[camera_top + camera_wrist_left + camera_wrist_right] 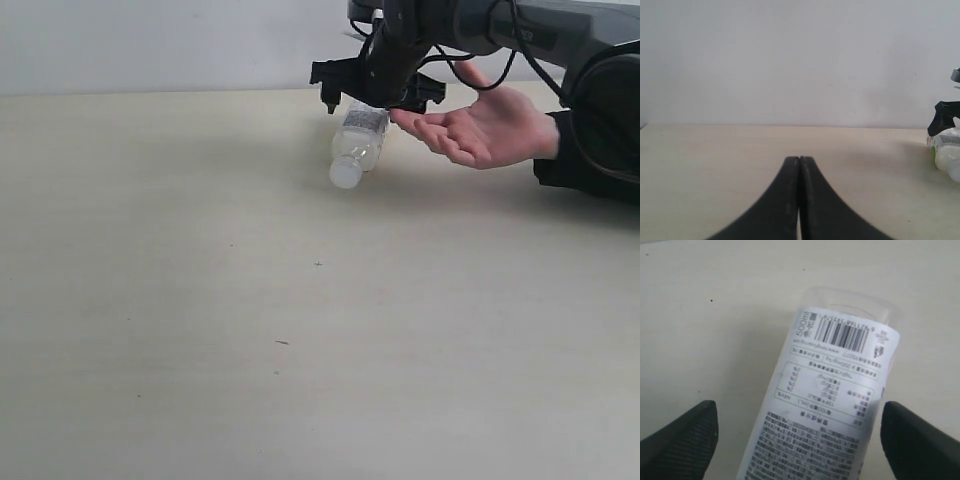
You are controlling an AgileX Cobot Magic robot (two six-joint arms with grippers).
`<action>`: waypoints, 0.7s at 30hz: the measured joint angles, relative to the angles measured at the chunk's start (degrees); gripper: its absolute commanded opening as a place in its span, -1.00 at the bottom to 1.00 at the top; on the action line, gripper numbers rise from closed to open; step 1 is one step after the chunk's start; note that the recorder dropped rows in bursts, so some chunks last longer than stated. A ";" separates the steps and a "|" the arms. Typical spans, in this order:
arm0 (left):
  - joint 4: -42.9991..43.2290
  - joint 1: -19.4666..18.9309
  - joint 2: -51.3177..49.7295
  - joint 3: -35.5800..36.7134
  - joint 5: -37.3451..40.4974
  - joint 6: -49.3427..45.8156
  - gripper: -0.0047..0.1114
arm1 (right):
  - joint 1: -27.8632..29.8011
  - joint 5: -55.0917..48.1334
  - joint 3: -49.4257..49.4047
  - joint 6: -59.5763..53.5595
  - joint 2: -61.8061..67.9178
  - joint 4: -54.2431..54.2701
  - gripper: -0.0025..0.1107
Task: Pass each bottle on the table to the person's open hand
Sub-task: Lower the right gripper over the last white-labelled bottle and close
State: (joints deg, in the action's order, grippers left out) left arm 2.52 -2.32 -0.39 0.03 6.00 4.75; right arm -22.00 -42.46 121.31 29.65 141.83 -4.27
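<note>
A white-capped bottle [358,145] slants cap-down just beside the person's open hand [490,128], not in the palm. I cannot tell whether it touches the bench [200,300]. The right tool [380,95] straddles it, jaws spread, released. The left tool [799,167] is clenched and empty. No other bottles show. This handover looks unfinished.

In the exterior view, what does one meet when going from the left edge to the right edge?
Bare table → bottle → open hand → dark sleeve
</note>
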 measured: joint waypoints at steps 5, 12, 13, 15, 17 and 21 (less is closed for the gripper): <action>0.00 0.00 0.00 0.00 0.00 0.00 -0.92 | 0.00 0.34 0.00 0.76 0.81 -0.37 0.52; 0.00 0.00 0.00 0.00 0.00 0.00 -0.92 | 0.00 1.15 0.17 1.00 1.16 -0.35 0.52; 0.00 0.00 0.00 0.00 0.00 0.00 -0.92 | 0.00 1.15 0.17 1.00 1.16 -0.35 0.52; 0.00 0.00 0.00 0.00 0.00 0.00 -0.92 | 0.00 1.15 0.17 1.00 1.16 -0.35 0.52; 0.00 0.00 0.00 0.00 0.00 0.00 -0.92 | 0.00 1.21 0.17 1.00 1.16 -0.35 0.52; 0.00 0.00 0.00 0.00 0.00 0.00 -0.92 | 0.00 1.30 0.17 1.00 1.16 -0.35 0.52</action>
State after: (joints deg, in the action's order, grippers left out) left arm 2.52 -2.32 -0.39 0.03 6.00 4.75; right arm -22.00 -41.16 121.48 30.65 142.98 -4.63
